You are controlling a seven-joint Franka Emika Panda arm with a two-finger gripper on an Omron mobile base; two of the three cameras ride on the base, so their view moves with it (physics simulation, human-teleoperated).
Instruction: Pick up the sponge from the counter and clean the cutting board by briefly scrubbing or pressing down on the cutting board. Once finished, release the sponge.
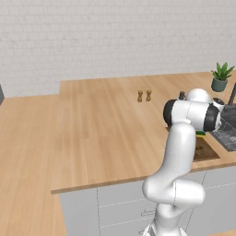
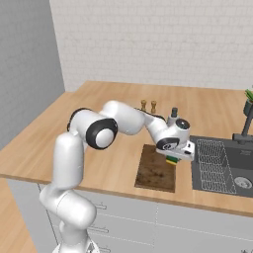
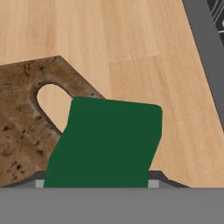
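You've got the sponge point(image 2: 172, 160) clamped in the gripper point(image 2: 174, 157), hanging just over the cutting board's point(image 2: 154, 170) corner by the sink point(image 2: 222, 165). Pickup looks done; you've got scrubbing and letting go left, I reckon.

A sponge point(image 3: 105, 142) with a dark green top and a yellow underside point(image 2: 172, 160) sits against a dark brown cutting board point(image 2: 154, 170) with mottled grain — its speckles darker still. The counter point(image 1: 92, 133) is light-brown wood in long planks over grey cabinet fronts point(image 1: 110, 207), beside a dark grey sink point(image 2: 222, 168). The wall point(image 1: 115, 37) is white brick; a green plant point(image 1: 221, 71) stands in a dark teal pot.
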